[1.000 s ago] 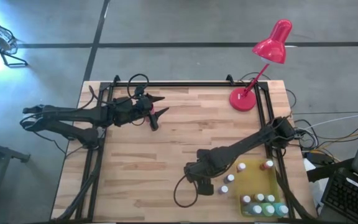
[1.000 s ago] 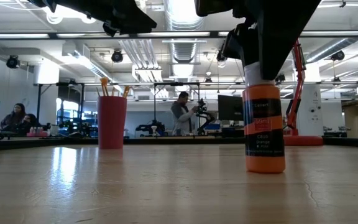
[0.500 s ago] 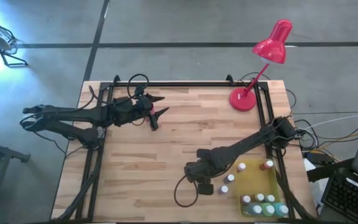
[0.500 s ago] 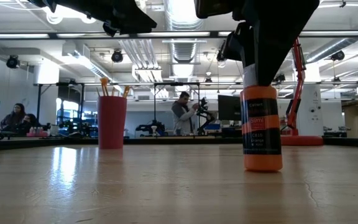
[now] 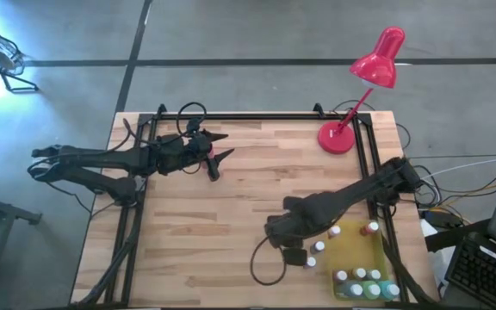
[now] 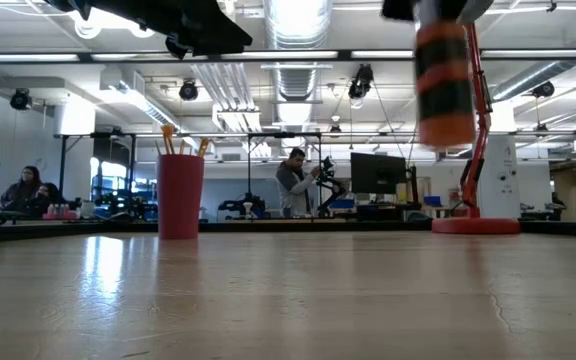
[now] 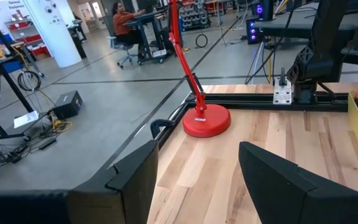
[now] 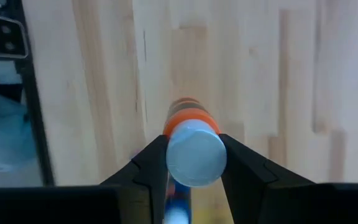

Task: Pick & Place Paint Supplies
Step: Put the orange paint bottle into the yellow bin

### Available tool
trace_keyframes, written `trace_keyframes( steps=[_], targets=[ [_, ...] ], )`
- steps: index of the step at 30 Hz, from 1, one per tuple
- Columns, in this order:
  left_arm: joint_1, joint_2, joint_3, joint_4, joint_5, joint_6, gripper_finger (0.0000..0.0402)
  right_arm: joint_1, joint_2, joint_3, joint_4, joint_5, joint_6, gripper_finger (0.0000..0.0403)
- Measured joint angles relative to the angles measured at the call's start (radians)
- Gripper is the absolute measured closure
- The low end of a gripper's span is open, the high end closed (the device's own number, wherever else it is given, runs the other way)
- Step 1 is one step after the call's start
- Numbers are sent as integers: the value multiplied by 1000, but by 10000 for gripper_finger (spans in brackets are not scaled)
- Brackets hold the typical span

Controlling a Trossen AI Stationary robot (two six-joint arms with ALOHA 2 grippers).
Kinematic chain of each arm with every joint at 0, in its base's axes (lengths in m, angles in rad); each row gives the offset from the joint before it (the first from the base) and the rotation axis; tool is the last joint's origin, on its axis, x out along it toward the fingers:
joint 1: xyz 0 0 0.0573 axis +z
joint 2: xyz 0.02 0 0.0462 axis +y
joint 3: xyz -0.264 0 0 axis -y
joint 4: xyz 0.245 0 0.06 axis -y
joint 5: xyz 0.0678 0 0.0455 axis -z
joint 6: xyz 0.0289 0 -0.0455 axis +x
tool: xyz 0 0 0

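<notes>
An orange paint bottle with a white cap hangs high above the wooden table, with my right gripper shut on it. That gripper is over the table's near right part, just left of the yellow tray. Small white-capped bottles stand in the tray and beside it. A red cup with brushes stands on the table. My left gripper waits open at the far left, well above the table and holding nothing. My right gripper pinches the orange bottle at its top, at the white cap, between its two fingers. The fingers come from above and point down. The bottle hangs upright below them, lifted clear of the table.
A red desk lamp stands with its base at the far right corner, also seen in the left wrist view. Black frame rails run along the table's edges. Bare wood lies across the middle.
My right gripper has gone up and a little toward the table's right edge, taking the orange bottle with it. The bottle stood on the table before and now hangs upright, clear of it.
</notes>
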Motion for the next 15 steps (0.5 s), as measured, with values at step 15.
trace_keyframes(
  steps=[15],
  targets=[
    [0, 0, -1, -6, 0, 0, 172, 244, -269, 65, -351, 133, 630, 290]
  ],
)
